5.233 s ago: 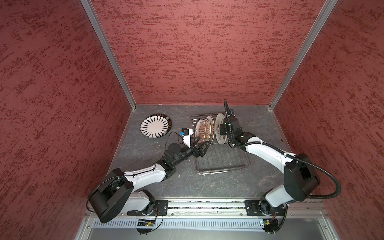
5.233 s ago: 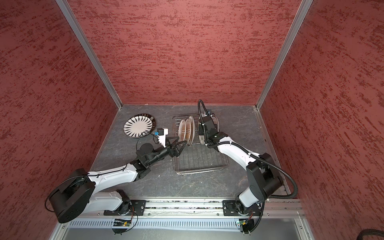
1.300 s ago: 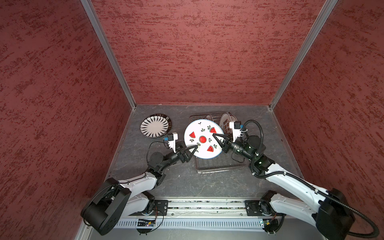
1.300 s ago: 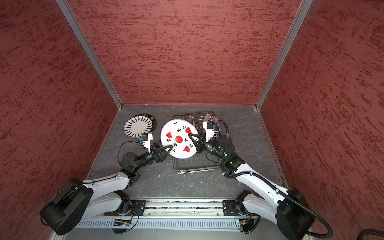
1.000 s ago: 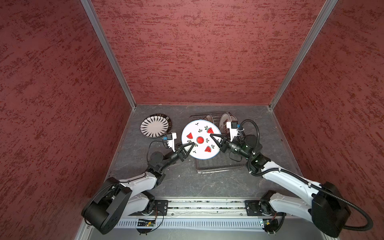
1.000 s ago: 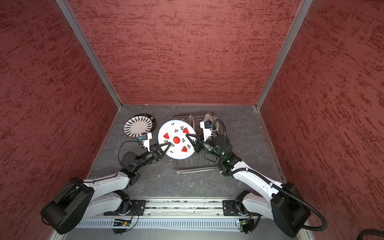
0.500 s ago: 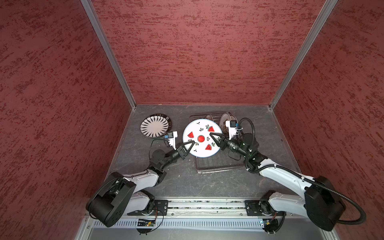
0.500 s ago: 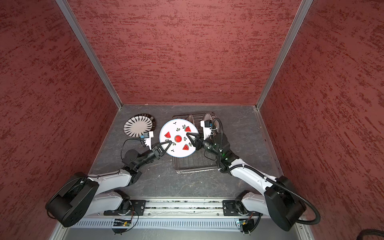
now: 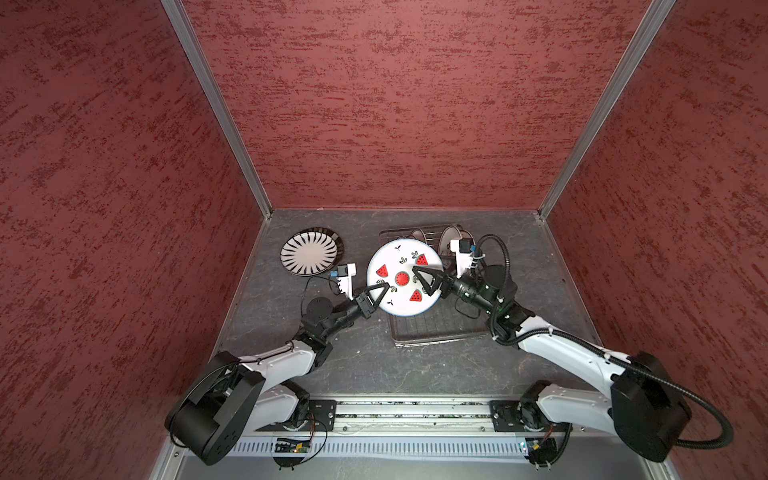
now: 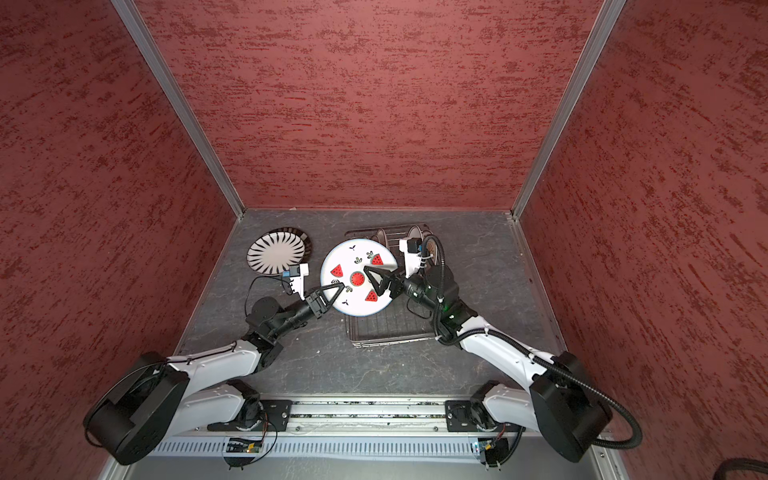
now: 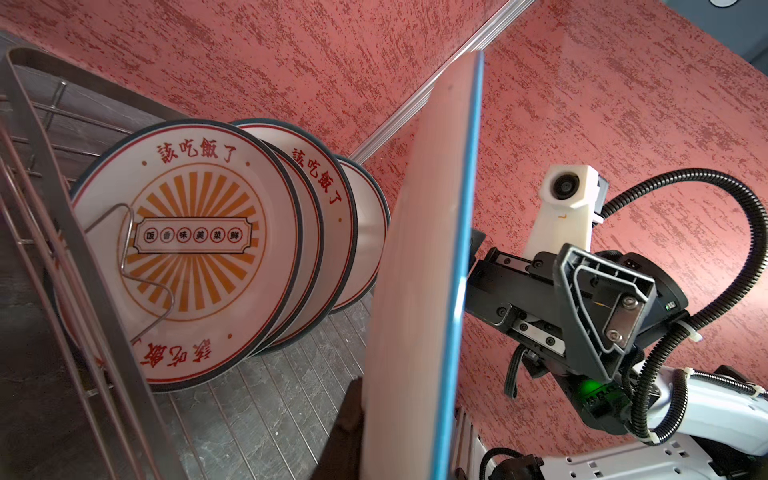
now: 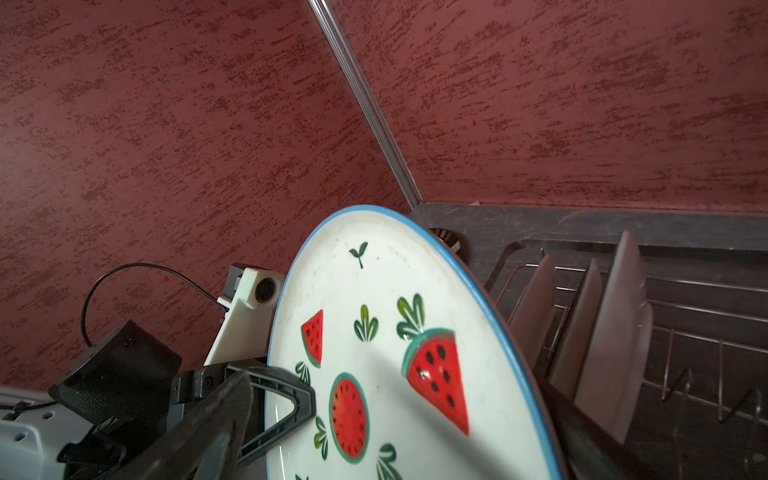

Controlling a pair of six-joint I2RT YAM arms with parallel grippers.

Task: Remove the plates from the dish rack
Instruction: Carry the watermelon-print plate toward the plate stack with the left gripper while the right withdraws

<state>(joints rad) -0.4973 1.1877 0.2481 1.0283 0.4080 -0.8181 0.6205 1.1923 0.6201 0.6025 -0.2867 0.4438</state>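
Grey worktop (image 9: 291, 345): both arms stretch low toward the middle. Over the dish rack (image 9: 436, 332), the left end effector (image 9: 380, 297) clamps the watermelon plate (image 9: 395, 264) by its rim, while the right end effector (image 9: 420, 282) is spread wide.

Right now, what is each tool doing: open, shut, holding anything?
Left tool: closed on the rim of the round white plate with red watermelon slices.
Right tool: open, gripping nothing.

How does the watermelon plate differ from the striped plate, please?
The watermelon plate shows red slices and a blue rim; the striped plate has dark radial stripes and a dark rim. The watermelon plate is held by the left gripper above the rack; the striped plate lies flat on the table. Both are round and white.
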